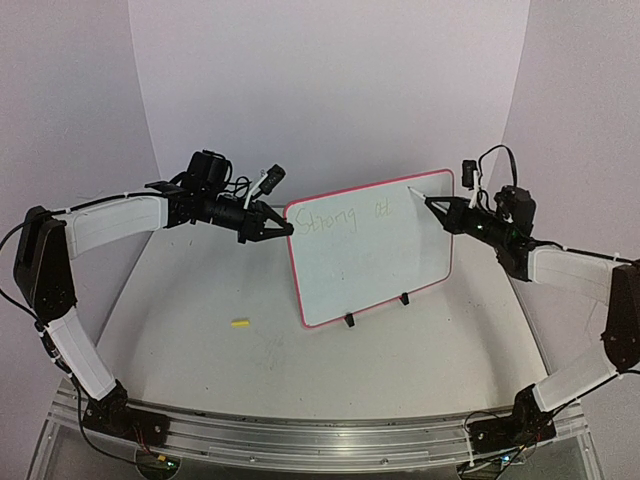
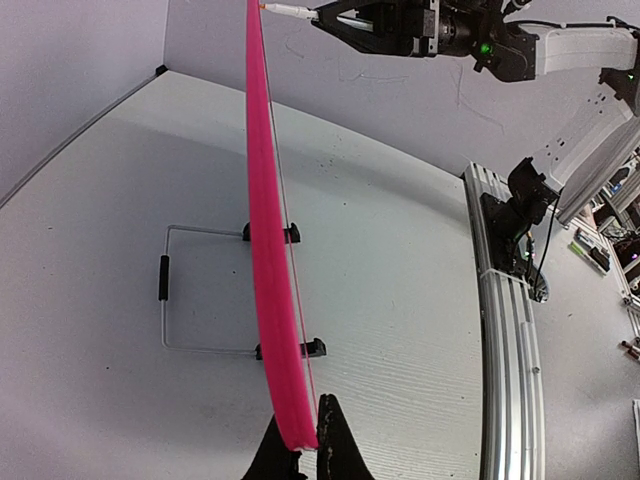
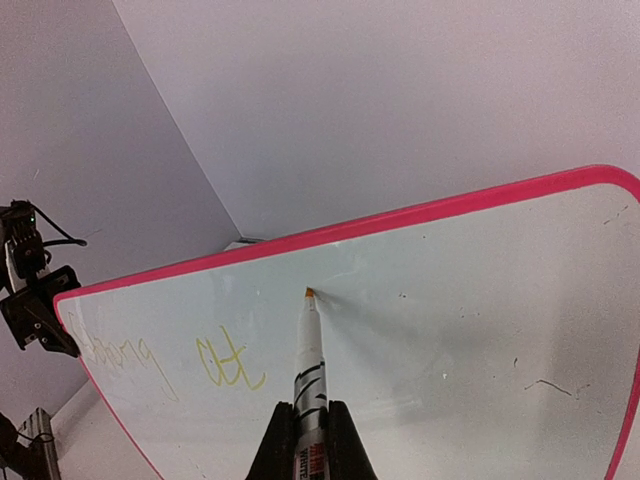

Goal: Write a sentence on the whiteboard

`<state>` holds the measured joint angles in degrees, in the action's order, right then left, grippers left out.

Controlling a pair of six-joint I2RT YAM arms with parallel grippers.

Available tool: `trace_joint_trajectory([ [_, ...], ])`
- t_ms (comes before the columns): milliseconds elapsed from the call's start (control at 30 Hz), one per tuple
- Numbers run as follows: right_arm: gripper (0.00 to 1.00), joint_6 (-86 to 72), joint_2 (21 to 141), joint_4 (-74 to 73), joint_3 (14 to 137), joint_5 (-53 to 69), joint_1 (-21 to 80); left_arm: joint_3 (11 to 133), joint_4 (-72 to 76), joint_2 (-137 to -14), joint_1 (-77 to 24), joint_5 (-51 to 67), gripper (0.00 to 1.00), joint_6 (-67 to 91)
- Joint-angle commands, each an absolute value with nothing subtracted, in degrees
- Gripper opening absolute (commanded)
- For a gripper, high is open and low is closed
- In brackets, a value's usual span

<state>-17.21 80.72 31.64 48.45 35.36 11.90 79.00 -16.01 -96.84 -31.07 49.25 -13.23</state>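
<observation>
Yellow-green writing [image 3: 232, 364] at the board's upper left reads only "Strong at", so I judge words remain; left gripper [image 2: 303, 432] clamps the board [image 1: 385, 250] rim, right gripper [image 3: 311, 415] grips the marker [image 3: 309, 345].

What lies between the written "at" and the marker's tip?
Only bare whiteboard surface, seen in the right wrist view, between "at" and the tip of the marker.

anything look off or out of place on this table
One small yellow piece, perhaps a pen cap, lies loose on the pale table, in front of the pink-rimmed white board and to its left. Otherwise nothing stands out: the board stands upright and nothing looks spilled or broken.
</observation>
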Motion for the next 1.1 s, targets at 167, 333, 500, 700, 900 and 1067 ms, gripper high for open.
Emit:
trace_joint_trajectory([
  [167, 0.00, -16.8, 80.6, 33.7, 47.6, 33.7, 11.8, 79.3, -19.0, -98.3, -32.3, 47.8, 0.00, -16.0],
  [333, 0.00, -17.3, 80.1, 33.9, 44.2, 33.6, 11.8, 79.3, -19.0, -98.3, -32.3, 47.9, 0.00, -15.9],
  [500, 0.00, -17.8, 79.6, 34.3, 42.2, 33.7, 11.8, 79.4, -19.0, -98.3, -32.3, 47.9, 0.00, -15.8],
  [700, 0.00, -18.2, 78.6, 34.9, 42.4, 32.9, 11.8, 79.4, -19.0, -98.2, -32.3, 47.9, 0.00, -15.8],
  [900, 0.00, -19.2, 78.1, 37.0, 43.4, 32.7, 11.7, 79.4, -19.0, -98.2, -32.3, 47.9, 0.00, -15.9],
  [1067, 0.00, -19.3, 79.0, 37.3, 44.6, 33.1, 11.8, 79.3, -19.0, -98.1, -32.3, 47.9, 0.00, -15.9],
])
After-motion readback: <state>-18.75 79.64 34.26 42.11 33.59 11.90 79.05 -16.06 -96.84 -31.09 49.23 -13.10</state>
